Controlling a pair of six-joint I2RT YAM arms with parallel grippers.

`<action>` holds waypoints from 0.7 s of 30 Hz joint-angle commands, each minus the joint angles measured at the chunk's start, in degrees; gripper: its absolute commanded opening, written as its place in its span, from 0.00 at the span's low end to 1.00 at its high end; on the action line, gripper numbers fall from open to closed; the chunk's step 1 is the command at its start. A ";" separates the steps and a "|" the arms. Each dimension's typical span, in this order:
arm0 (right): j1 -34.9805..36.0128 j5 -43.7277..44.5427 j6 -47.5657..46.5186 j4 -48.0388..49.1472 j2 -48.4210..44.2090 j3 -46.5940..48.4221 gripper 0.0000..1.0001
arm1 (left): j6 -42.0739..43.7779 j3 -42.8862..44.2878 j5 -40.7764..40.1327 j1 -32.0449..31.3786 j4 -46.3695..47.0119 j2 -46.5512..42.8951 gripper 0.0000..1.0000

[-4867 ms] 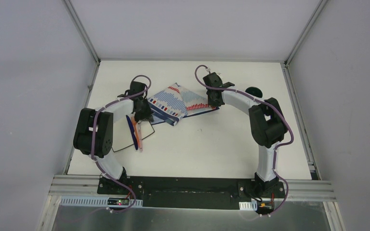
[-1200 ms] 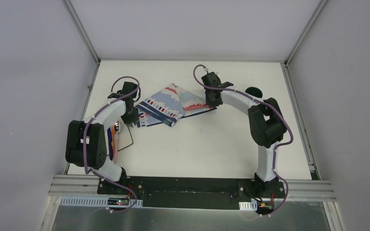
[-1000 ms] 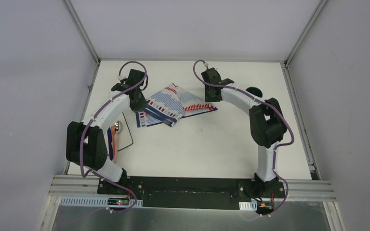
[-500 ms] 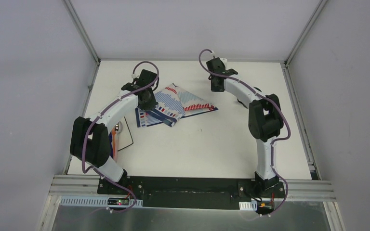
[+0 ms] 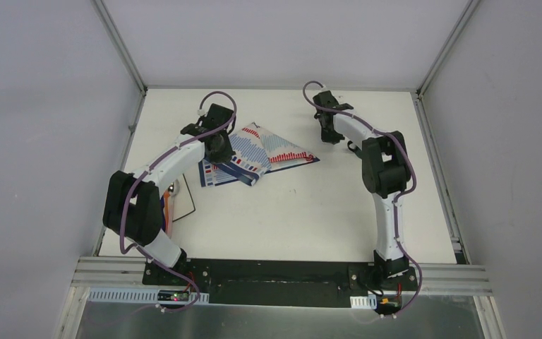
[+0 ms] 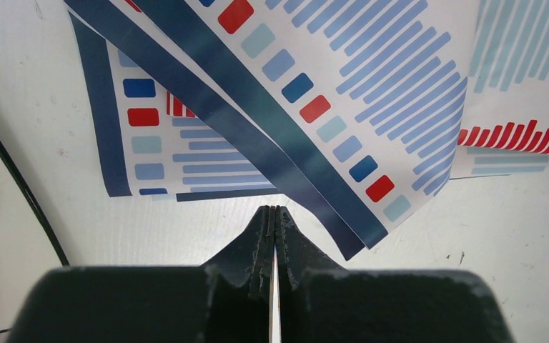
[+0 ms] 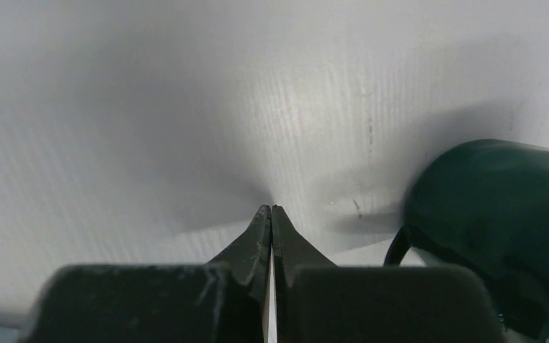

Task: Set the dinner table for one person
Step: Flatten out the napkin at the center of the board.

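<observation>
The dinner table (image 5: 289, 212) is a white top with grey rails. A striped red-blue-white cloth (image 5: 265, 154) lies folded and rumpled on its far middle. My left gripper (image 5: 219, 151) is shut and empty, low over the cloth's left part. In the left wrist view its tips (image 6: 272, 211) sit at the edge of the cloth (image 6: 293, 93). My right gripper (image 5: 333, 135) is shut and empty, to the right of the cloth. In the right wrist view it (image 7: 271, 209) hangs over bare table (image 7: 150, 107), with a dark green cup (image 7: 486, 214) just to its right.
A white square plate with a black rim (image 5: 183, 203) lies at the left, half hidden under my left arm, with cutlery on it that I can barely see. Its rim shows in the left wrist view (image 6: 14, 179). In the top view my right arm mostly hides the cup.
My right gripper has left the cloth's right corner and swung right, toward the cup. My left gripper has risen over the cloth's left part. The cloth lies folded much as before.
</observation>
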 commanded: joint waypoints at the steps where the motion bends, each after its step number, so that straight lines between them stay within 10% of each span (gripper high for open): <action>1: -2.48 2.49 0.04 -1.19 0.77 3.11 0.00 | 0.93 0.00 0.09 -0.62 1.56 0.29 0.00; 21: -14.59 4.35 0.09 0.41 -1.63 -5.41 0.00 | 0.47 1.50 -0.19 -2.05 1.58 2.90 0.00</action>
